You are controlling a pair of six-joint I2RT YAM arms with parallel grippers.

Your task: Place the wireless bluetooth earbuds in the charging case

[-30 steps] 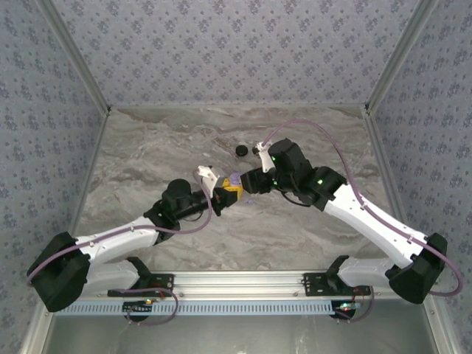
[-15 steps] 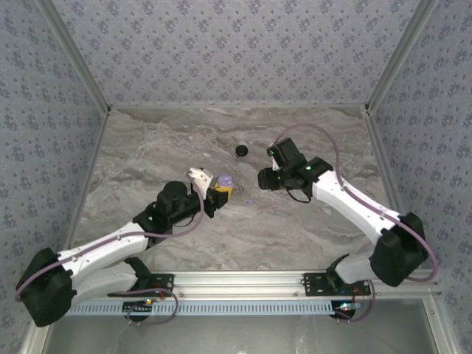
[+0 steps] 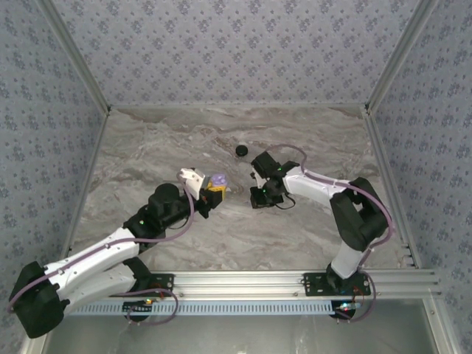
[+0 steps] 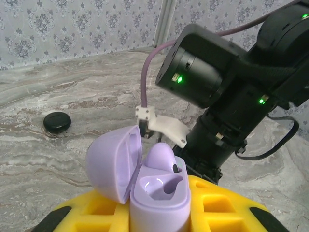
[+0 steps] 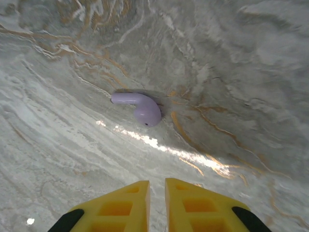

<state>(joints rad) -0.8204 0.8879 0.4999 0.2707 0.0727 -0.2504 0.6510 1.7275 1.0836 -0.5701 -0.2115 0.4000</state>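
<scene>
Lilac charging case point(image 4: 155, 193), lid open with one seated earbud point(image 4: 161, 157), sits clamped in the left gripper point(image 4: 158, 215). Right gripper point(image 5: 157, 191), fingers nearly together and empty, hovers near the loose lilac earbud point(image 5: 137, 107) on the marble table point(image 5: 241, 72).

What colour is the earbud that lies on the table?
The earbud is pale lilac; the right wrist view shows it best.

One earbud point(image 4: 159, 155) sits in the case point(image 4: 158, 205), another earbud point(image 5: 140, 108) lies on the table point(image 5: 227, 67).
</scene>
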